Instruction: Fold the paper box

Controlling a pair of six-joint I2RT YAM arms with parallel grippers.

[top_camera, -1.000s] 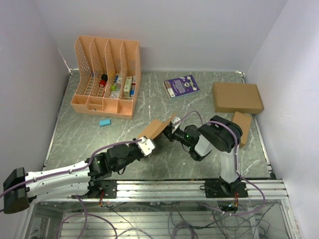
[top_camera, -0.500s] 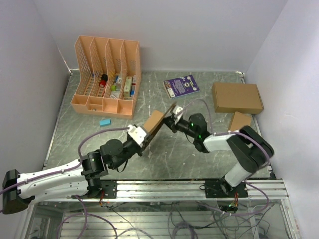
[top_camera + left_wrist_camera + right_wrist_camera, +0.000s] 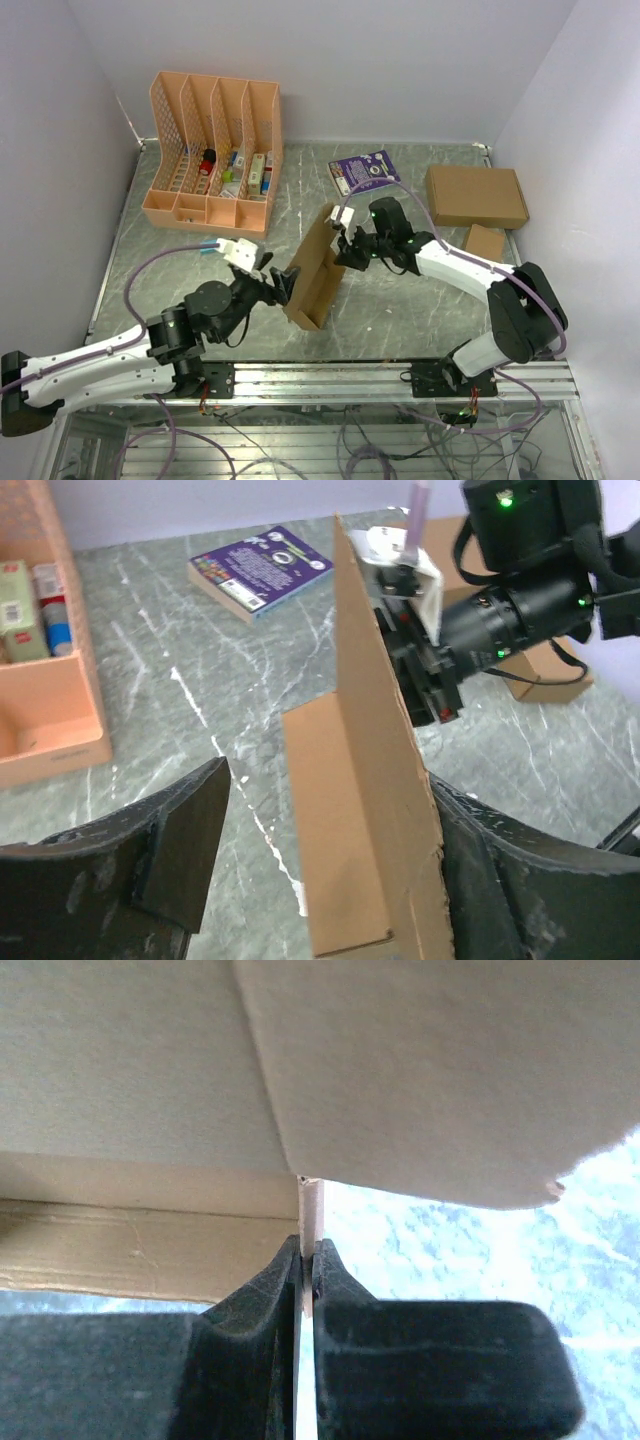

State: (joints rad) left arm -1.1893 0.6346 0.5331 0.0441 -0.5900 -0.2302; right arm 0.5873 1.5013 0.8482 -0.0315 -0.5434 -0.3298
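The paper box (image 3: 316, 270) is a partly folded brown cardboard piece standing on edge at mid-table. My right gripper (image 3: 345, 240) is shut on a thin flap at its upper far end; in the right wrist view the gripper (image 3: 308, 1260) pinches that flap edge, with the box's pale panels (image 3: 130, 1080) above. My left gripper (image 3: 280, 283) is open at the box's left side. Seen from the left wrist, the box (image 3: 365, 810) rises between the spread fingers (image 3: 190, 830) of this gripper (image 3: 330, 865), with a clear gap on the left.
An orange file organizer (image 3: 213, 150) with small items stands at the back left. A purple book (image 3: 364, 172) lies at the back middle. A large brown box (image 3: 476, 195) and a small brown carton (image 3: 485, 243) sit at the right. A small blue item (image 3: 206, 244) lies near the organizer.
My left gripper has opened and let go of the box. The right arm has moved up and slightly right and the box has swung from a low tilt to standing on edge.
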